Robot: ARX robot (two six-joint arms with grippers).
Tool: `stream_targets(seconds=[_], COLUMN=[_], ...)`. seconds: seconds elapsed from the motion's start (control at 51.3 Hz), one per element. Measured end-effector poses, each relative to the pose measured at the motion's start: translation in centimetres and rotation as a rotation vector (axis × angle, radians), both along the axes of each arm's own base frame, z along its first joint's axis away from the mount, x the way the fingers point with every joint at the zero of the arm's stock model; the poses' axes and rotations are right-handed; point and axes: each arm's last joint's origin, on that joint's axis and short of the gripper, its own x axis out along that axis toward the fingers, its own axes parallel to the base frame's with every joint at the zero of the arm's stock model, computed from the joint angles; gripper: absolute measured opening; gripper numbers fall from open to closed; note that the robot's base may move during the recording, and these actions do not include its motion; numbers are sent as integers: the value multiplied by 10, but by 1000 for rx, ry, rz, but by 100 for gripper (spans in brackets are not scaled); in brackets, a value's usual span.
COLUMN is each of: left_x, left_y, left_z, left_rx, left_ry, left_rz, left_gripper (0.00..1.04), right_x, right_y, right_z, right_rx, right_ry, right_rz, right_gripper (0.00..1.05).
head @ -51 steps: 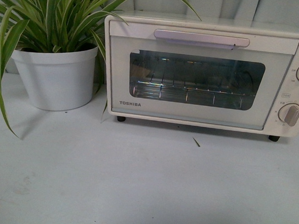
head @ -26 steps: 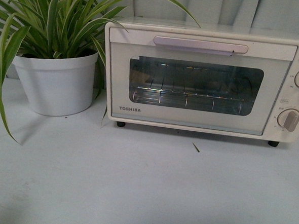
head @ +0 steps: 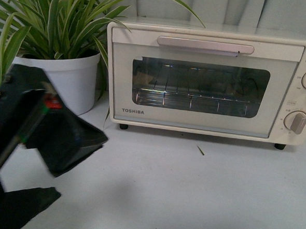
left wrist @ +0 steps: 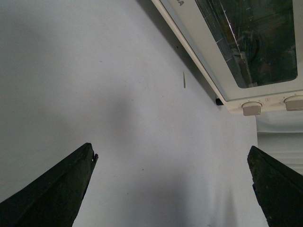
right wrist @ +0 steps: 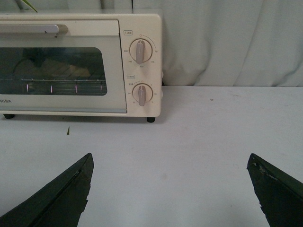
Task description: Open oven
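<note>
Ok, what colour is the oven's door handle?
Pale pinkish grey: the bar handle on the cream oven shows best in the front view.

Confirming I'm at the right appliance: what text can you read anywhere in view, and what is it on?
"TOSHIBA": lower left of the oven door, front view.
"HIBA": same brand, cut off at the frame edge, right wrist view.
Small labels and dial numbers around the upper knob and lower knob: too small to read.
No other text seen.
</note>
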Motion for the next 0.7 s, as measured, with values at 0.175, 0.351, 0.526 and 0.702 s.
stream_targets(seconds=[0.175,0.351,0.526,0.702], left_x=[29,50,65,76], left_y=[-23,-42,-56,-60], left_z=[-6,-21,-26,-32], left_rx=[-38,-36,-52,-72], left_ry=[37,97,121,149], left_rz=[-40,-48,-38,-16], left_gripper=[98,98,98,98], right_x=[0,0,0,0], right_y=[0,0,0,0], right_z=[0,0,0,0], right_rx=[0,0,0,0], right_ry=[0,0,0,0], right_rz=[0,0,0,0], right_gripper=[95,95,95,95])
